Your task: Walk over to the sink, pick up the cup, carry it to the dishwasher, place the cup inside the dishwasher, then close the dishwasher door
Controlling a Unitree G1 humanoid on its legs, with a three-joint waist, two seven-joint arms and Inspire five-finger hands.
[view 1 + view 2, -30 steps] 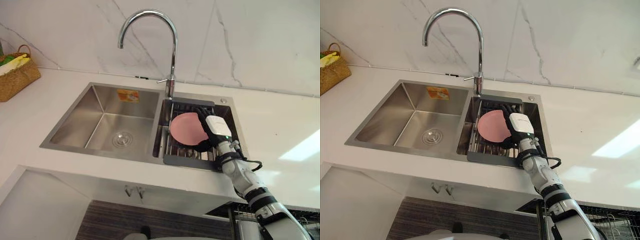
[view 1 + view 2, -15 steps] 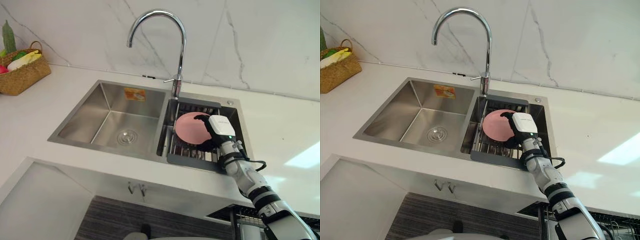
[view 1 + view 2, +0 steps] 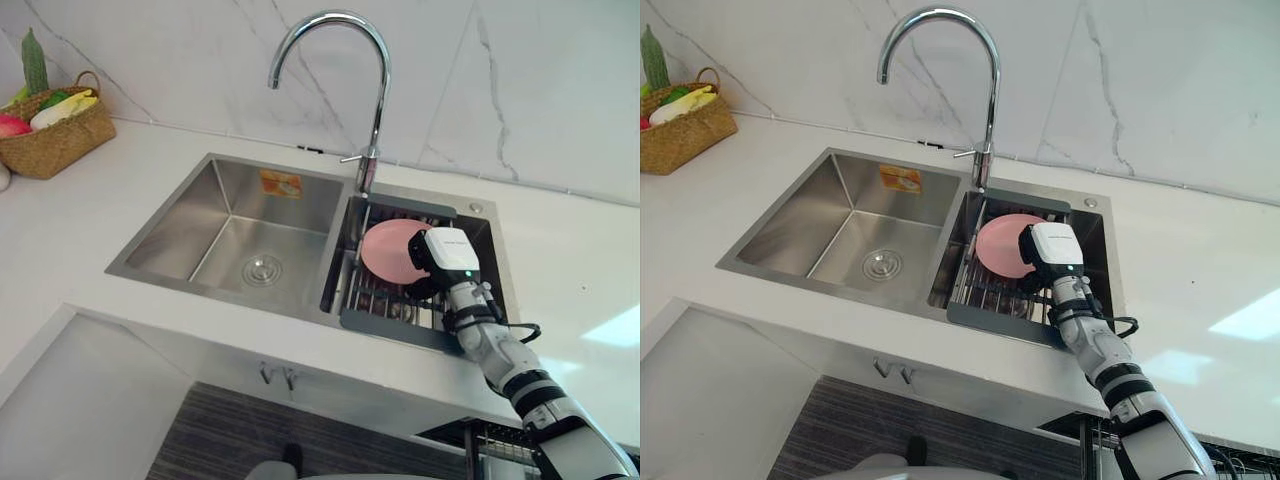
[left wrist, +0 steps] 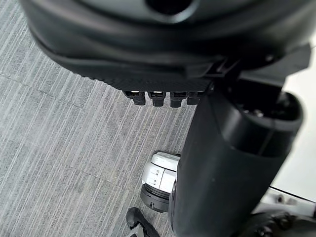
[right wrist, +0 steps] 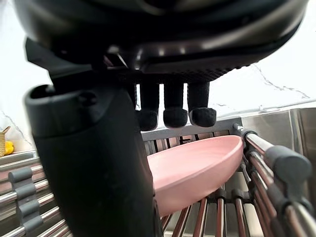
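Right hand (image 3: 443,257) hovers over the pink shallow round dish (image 3: 388,250), thumb and fingers (image 5: 175,117) apart, nothing clamped yet. The dish leans in the dark wire rack (image 3: 385,322) just below the tall chrome tap (image 3: 380,110). I reckon a pinch on that thin rim could slip and drop it onto the rails. I count one dish, one rack, one tap, two steel basins (image 3: 235,240), and one woven basket (image 3: 55,140) far left of the tap. My left hand (image 4: 158,49) hangs idle, open and empty.

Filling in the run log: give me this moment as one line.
phase: reach | right hand: closing, over pink dish in sink rack | dish: on rack | left hand: idle, over floor
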